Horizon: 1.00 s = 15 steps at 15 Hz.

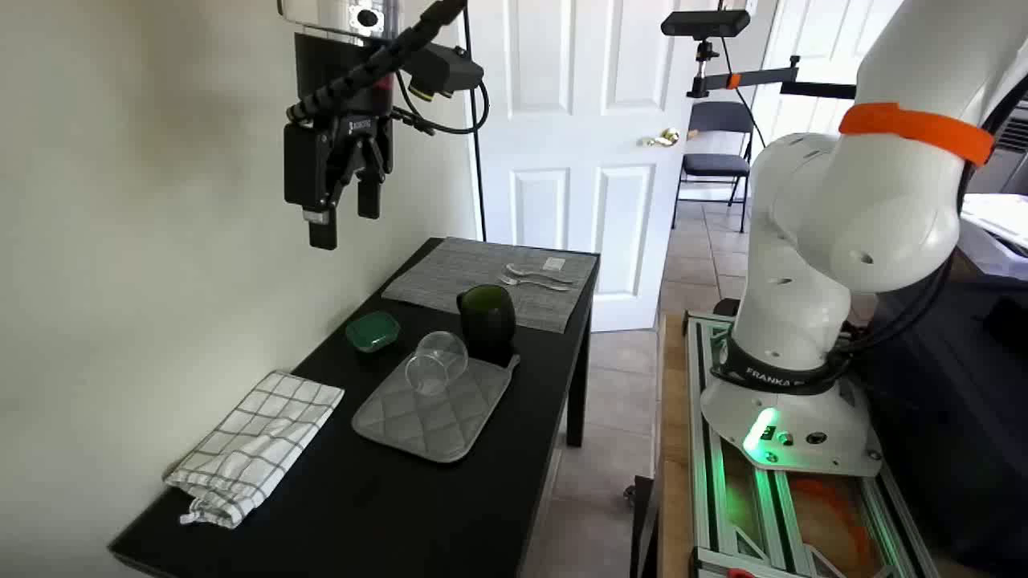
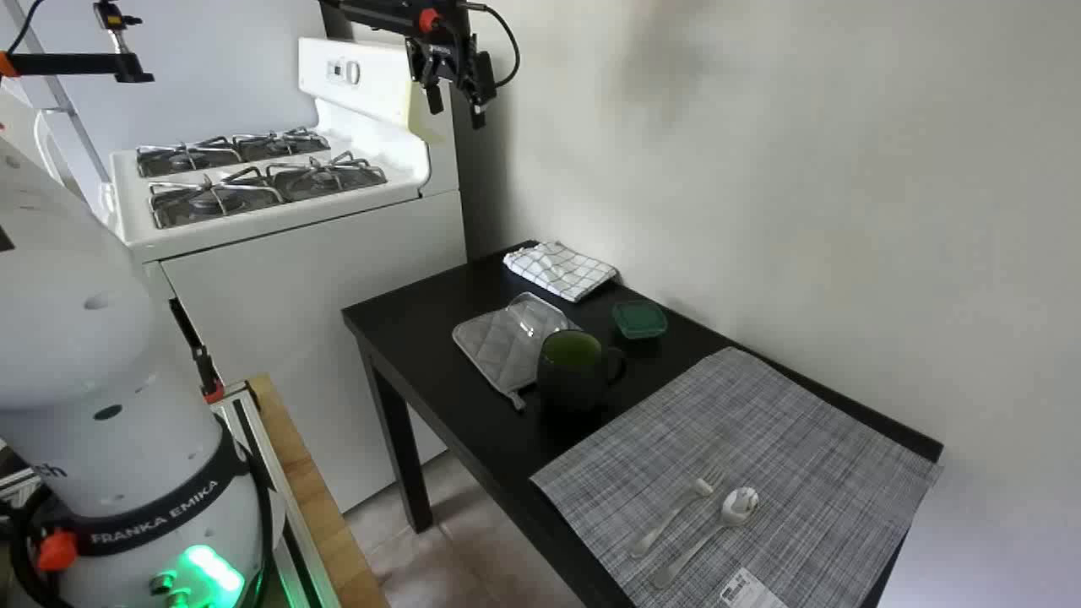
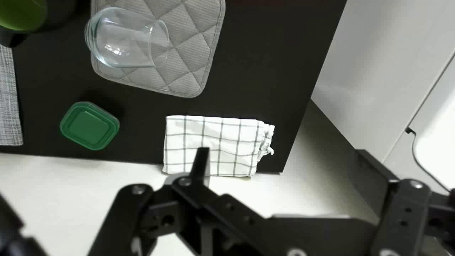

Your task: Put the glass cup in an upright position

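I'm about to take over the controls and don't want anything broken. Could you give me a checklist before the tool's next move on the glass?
1. Tool open and empty: ok; jaws apart, nothing between them.
2. Tool down at the glass: not ok; it hangs high above the table in both exterior views.
3. Glass upright: not ok; it lies on its side on the pot holder.
4. Green container and towel apart from the glass: ok; table shows between in the wrist view.
5. Gap between glass and mug: cannot tell; the mug's dark side blends into the table.
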Motion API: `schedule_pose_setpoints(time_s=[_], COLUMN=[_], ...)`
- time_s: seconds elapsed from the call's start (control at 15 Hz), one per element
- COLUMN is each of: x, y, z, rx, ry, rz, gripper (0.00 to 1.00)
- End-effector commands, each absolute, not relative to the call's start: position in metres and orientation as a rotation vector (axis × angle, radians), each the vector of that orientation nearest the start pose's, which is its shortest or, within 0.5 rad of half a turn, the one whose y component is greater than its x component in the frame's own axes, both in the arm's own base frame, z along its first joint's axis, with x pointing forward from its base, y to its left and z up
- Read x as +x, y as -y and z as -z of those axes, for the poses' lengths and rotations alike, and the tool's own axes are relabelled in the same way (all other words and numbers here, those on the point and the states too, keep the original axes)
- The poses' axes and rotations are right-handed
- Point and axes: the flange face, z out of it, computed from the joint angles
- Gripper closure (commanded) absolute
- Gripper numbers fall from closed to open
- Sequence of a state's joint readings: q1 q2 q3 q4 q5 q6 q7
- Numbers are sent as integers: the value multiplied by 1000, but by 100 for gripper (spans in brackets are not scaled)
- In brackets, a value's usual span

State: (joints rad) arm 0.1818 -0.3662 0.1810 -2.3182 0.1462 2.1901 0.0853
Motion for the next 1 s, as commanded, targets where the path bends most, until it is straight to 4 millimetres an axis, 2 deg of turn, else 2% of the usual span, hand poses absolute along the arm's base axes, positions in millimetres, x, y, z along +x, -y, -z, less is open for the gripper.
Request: schedule_pose_setpoints(time_s=[0.0,0.27,0.33,0.53,0.93], x=[429,429,434,440,450], y=[-175,-175,-167,-153,-147], z=[-506,-506,-489,-453,-383], rx=[-2996,-2996,-3064,-3202,-3354], ry=[304,305,208,89,15], rz=[323,324,295,249,72], gripper=[0,0,0,0,0])
